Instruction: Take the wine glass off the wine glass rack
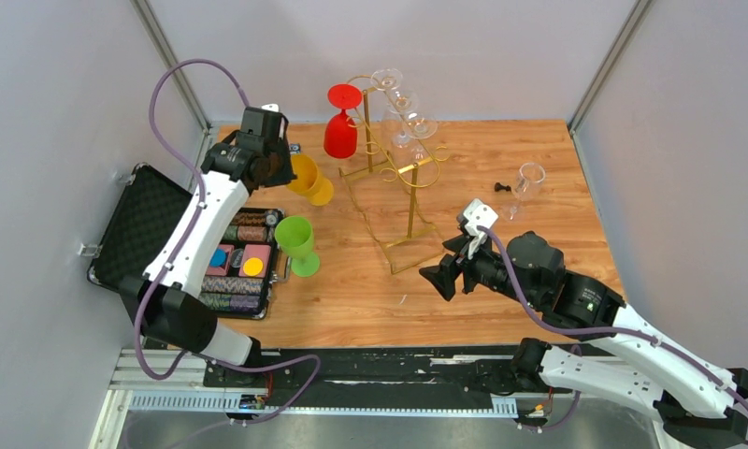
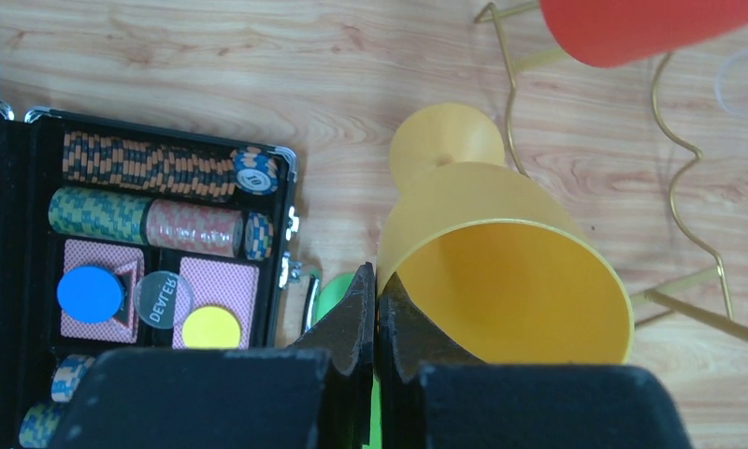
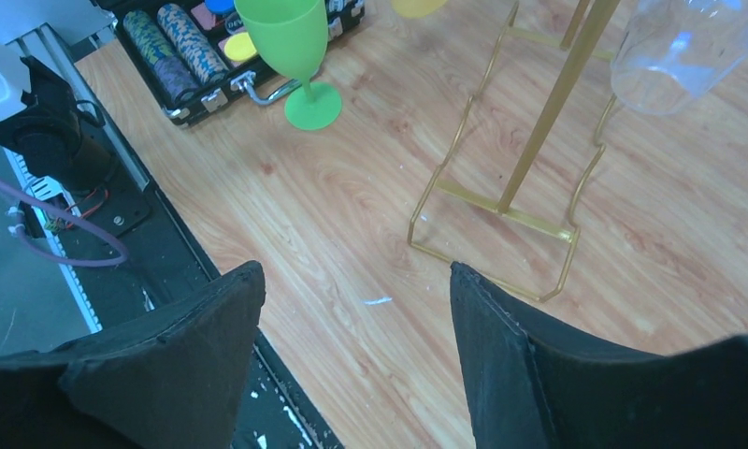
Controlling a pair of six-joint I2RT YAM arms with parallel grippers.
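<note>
Wine glass rack (image 3: 553, 108) near right hand (image 3: 356, 276), wide open, empty, left hand (image 2: 377, 290) closed against yellow goblet (image 2: 501, 281)

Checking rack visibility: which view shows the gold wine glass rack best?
Top external: the whole wine glass rack, post, curled arms and base. Right wrist shows only lower post and base; left wrist only wire fragments.

The left end effector (image 2: 376, 277) is extended forward, jaws together; the right end effector (image 3: 356, 271) gapes wide.
</note>
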